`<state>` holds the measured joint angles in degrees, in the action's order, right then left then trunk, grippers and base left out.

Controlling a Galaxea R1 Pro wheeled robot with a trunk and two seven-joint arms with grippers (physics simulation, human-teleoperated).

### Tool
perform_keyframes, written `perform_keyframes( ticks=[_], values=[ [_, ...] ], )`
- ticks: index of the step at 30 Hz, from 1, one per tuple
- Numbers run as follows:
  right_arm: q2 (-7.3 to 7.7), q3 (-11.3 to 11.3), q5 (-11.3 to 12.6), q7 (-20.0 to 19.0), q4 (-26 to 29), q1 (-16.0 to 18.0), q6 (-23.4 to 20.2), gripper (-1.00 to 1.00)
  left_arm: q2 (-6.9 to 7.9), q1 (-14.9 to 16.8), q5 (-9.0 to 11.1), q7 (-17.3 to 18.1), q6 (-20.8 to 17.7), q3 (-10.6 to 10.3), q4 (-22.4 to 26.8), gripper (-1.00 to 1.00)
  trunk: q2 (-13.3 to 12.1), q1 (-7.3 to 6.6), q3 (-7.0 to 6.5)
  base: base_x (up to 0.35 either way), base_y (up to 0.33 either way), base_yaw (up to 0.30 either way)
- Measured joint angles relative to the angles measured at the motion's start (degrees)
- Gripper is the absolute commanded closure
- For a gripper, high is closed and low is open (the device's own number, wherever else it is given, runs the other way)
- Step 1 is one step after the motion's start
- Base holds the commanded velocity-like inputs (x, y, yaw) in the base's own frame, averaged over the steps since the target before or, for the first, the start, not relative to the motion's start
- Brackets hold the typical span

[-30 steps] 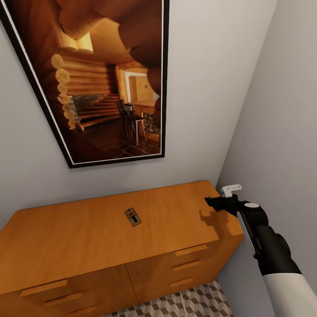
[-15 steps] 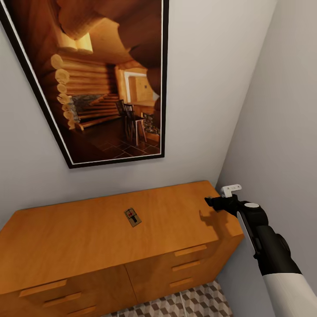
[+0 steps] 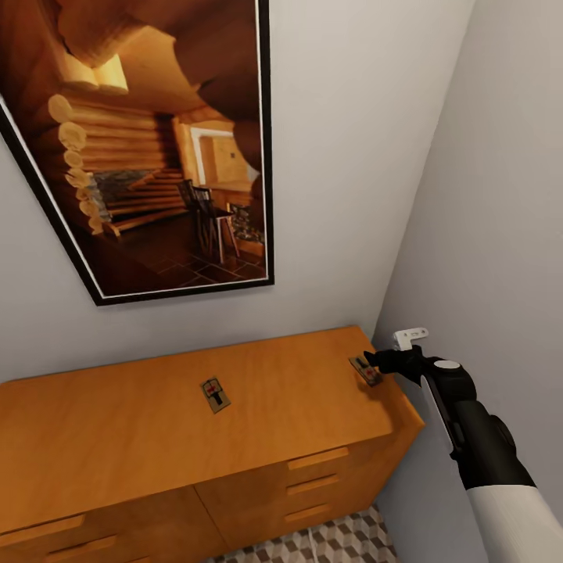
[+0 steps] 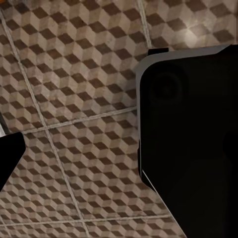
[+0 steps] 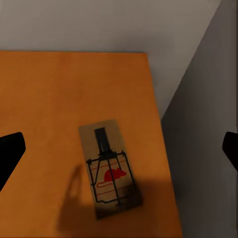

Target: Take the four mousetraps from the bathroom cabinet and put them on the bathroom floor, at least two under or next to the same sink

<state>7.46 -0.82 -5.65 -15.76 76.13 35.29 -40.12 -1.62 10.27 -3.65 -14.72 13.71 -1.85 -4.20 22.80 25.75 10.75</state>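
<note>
Left wrist view: bathroom floor (image 4: 74,99) alone.

One mousetrap (image 3: 214,393) lay mid-surface on the cabinet (image 3: 117,438); a second mousetrap (image 3: 364,370) lay near its right edge, just before the right gripper (image 3: 375,361).

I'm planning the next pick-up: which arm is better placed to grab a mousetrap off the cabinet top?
Right. The right gripper hangs open by the mousetrap near the cabinet's right edge, fingertips either side. The left wrist view shows the bathroom floor, so that arm likely points down, away.
</note>
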Motion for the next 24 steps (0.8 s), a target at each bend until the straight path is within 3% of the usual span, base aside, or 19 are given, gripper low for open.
perform_keyframes(
  ticks=[24],
  values=[
    [0.00, 0.04, 0.00, 0.06, -0.84, -0.02, 0.00, -1.00, 0.01, -0.08, 0.00, 0.02, 0.09, 0.00, 0.00, -1.00, 0.00, 0.00, 0.00, 0.004, -0.036, 0.000]
  ],
)
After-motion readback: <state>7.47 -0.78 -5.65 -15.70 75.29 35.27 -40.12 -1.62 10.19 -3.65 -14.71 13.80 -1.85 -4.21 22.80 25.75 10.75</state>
